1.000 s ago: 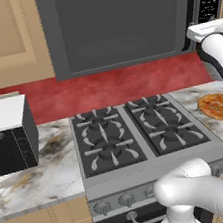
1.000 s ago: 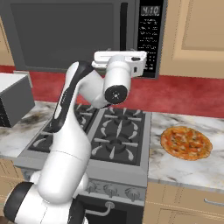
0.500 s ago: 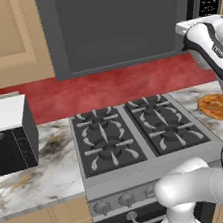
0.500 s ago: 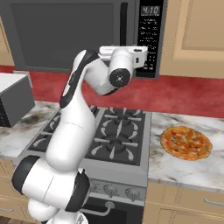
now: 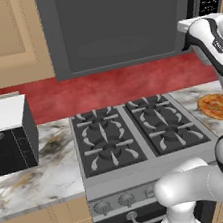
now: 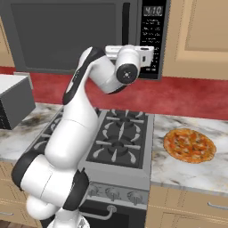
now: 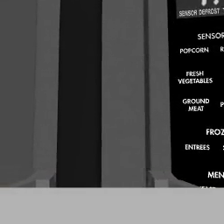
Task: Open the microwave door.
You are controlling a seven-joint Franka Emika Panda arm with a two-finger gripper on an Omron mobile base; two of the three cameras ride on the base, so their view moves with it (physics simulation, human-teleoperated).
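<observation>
The large dark grey microwave door (image 5: 120, 23) sits shut above the black gas stove (image 5: 137, 135); the pincer is raised near its long black bar handle (image 7: 78, 92), presumably for grasping; its opening cannot be told

Pizza (image 6: 189, 145) on counter (image 6: 200, 171) beside stove (image 5: 137, 132)

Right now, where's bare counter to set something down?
Free: marble between the box oven and the stove, and counter around the pizza. Crowded: the burner grates, and the arm's wrist close in front of the microwave door.
</observation>
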